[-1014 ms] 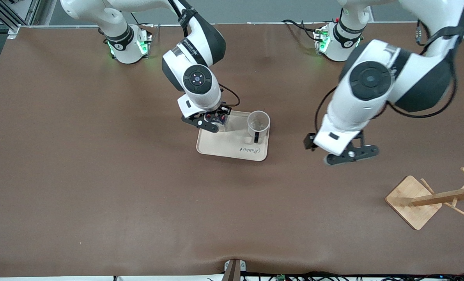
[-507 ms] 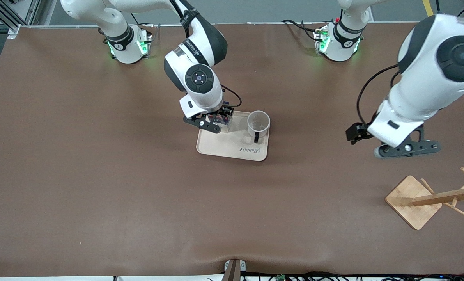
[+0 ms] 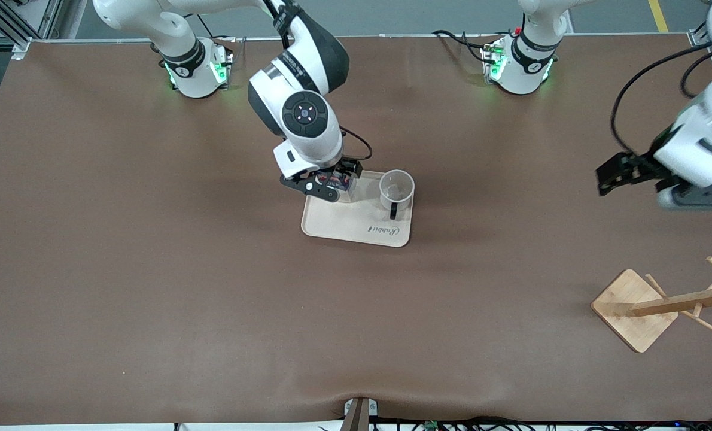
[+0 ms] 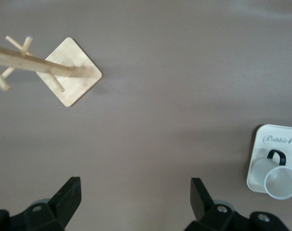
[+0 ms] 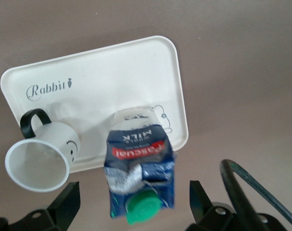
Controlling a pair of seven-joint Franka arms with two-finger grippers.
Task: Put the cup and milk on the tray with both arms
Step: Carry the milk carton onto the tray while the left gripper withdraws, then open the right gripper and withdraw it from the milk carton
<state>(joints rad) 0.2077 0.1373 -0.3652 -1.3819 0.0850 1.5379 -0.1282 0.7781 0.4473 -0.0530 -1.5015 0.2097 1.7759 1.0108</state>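
While the milk carton stands on the cream tray beside the smiley cup, the right gripper hangs over it, fingers spread clear. Off toward the wooden rack, the left gripper hovers open-jawed, holding nothing.

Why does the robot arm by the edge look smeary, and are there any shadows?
Front view: the left gripper near the picture's edge looks smeared, likely motion blur; the tray and wooden rack are crisp with soft shadows. Right wrist view: the milk looks sharp, and the cup throws a faint shadow on the tray.
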